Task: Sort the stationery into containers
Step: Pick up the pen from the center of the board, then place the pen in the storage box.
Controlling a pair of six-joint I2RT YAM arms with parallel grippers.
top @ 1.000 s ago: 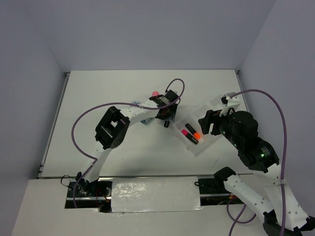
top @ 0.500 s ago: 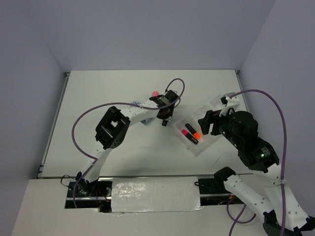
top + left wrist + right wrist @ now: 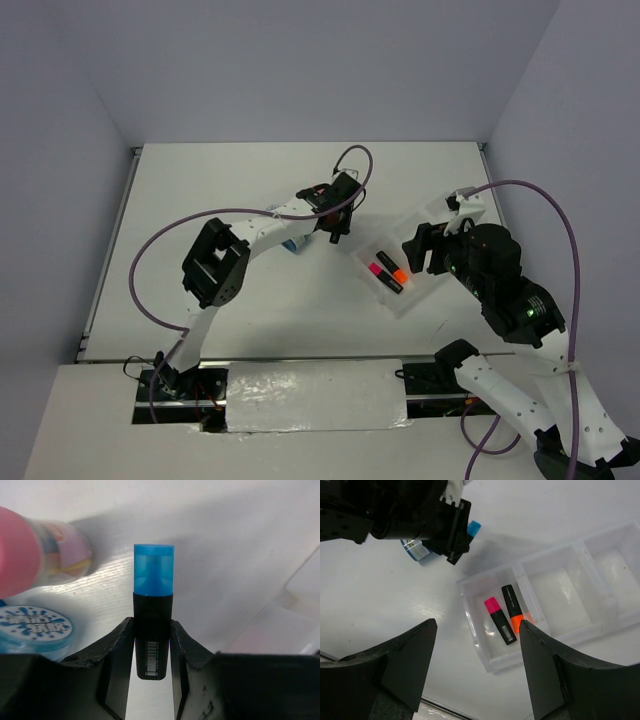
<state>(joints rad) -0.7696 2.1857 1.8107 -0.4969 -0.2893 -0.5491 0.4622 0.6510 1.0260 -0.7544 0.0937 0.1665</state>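
While the left gripper [image 3: 152, 630] clamps the blue-capped marker [image 3: 153, 595], the right gripper [image 3: 476, 630] hangs open above the tray [image 3: 560, 587], pink marker [image 3: 499, 620] and orange marker [image 3: 512, 609] just below

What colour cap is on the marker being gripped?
Its cap is blue; clearest in left wrist view.

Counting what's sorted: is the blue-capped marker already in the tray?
No, the left hand grips the blue-capped marker, outside the tray.
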